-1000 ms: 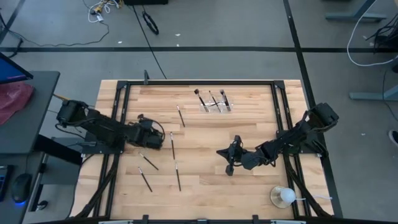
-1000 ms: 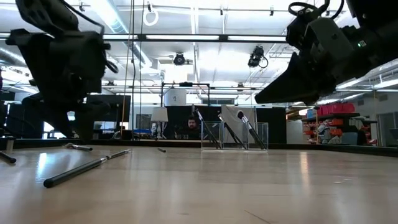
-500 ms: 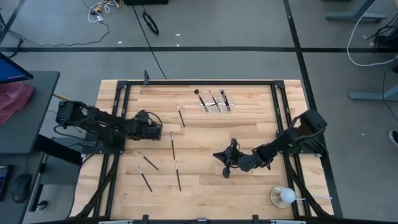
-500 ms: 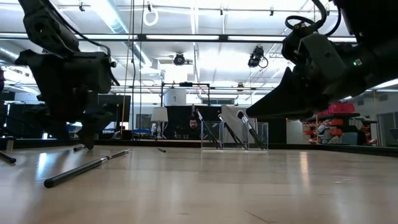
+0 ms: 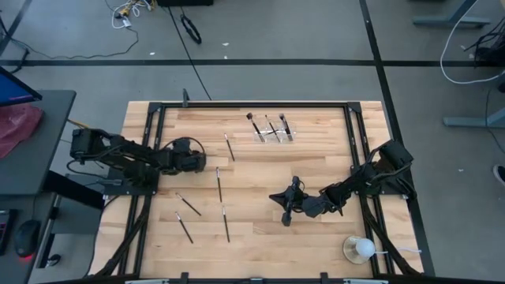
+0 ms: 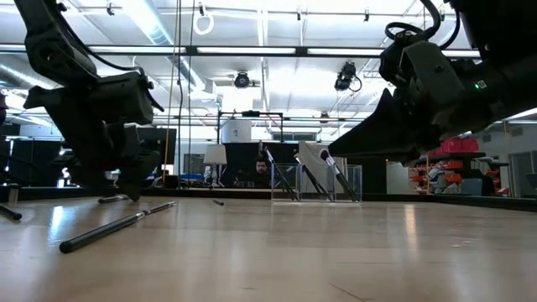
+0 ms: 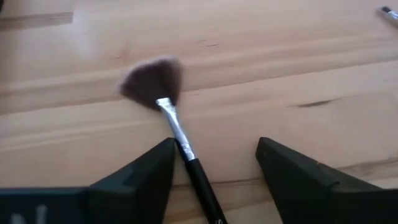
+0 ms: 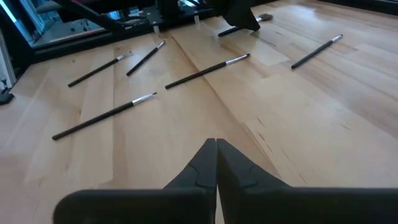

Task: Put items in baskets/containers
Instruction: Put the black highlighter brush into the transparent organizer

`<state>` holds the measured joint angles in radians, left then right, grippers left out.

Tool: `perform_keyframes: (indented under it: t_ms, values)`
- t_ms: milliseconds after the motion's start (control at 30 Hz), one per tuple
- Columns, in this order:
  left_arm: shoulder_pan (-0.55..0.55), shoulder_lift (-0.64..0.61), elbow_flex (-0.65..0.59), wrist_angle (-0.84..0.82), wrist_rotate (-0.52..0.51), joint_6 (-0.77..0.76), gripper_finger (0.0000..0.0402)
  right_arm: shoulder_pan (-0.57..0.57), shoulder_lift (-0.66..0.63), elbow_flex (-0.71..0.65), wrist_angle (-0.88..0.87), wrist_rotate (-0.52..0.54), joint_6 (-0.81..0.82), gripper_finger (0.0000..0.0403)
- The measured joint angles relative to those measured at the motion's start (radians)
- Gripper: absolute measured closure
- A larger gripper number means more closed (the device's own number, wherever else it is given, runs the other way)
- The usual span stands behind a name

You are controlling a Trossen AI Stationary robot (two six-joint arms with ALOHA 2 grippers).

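Observation:
Several thin dark makeup brushes lie flat on the wood, among them one (image 5: 218, 183) beside my left gripper (image 5: 203, 160) and others nearer the near-left (image 5: 188, 205). In the left wrist view a fan-tipped brush (image 7: 168, 112) lies on the table with its handle running between my open left fingers (image 7: 214, 146); I cannot tell if they touch it. The clear organizer (image 5: 272, 131) stands near the far edge with three brushes leaning in it (image 6: 315, 178). My right gripper (image 5: 274, 195) is shut on nothing and hovers above the table's middle (image 8: 216, 144).
A white ball on a clear round base (image 5: 361, 249) stands at the near-right corner. A black frame (image 5: 252, 104) borders the table. Bare wood lies between my right gripper and the organizer. A person (image 6: 261, 170) sits in the room beyond the far edge.
My left gripper has moved toward the far edge and come down close to the table, still open. My right gripper has shifted slightly toward the left and near edges and dropped a little, still shut. No brush has moved.

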<state>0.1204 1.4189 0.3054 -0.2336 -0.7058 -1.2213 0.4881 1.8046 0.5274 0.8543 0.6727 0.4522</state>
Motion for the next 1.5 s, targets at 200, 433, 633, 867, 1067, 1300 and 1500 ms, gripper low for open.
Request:
perform_keyframes:
  t_ms: [200, 433, 633, 867, 1067, 1300, 1500]
  values:
    - [-0.036, 0.002, -0.005, 0.037, 0.007, 0.008, 0.0249, 0.0, 0.0, 0.0, 0.0, 0.0, 0.0, 0.0396]
    - [-0.072, 0.005, -0.007, 0.046, 0.006, 0.0, 0.0341, 0.0, 0.0, 0.0, -0.001, 0.0, 0.0, 0.0396]
    - [-0.084, 0.006, -0.008, 0.06, -0.004, 0.036, 0.038, 0.0, 0.0, 0.0, -0.001, 0.0, 0.0, 0.0396]
    - [-0.152, 0.009, 0.016, 0.104, -0.016, 0.11, 0.038, 0.0, 0.0, 0.0, -0.002, -0.001, 0.011, 0.0396]
    - [-0.227, 0.012, 0.119, 0.138, 0.079, 0.269, 0.0381, -0.003, -0.001, 0.0, -0.003, -0.002, 0.081, 0.0396]
    - [-0.341, 0.01, 0.199, 0.396, 0.068, 0.58, 0.0381, -0.004, 0.053, 0.0, 0.047, -0.008, 0.116, 0.0358]
    - [-0.424, 0.02, 0.206, 0.787, 0.096, 0.861, 0.0377, -0.006, 0.198, 0.004, 0.322, -0.01, 0.056, 0.0282]
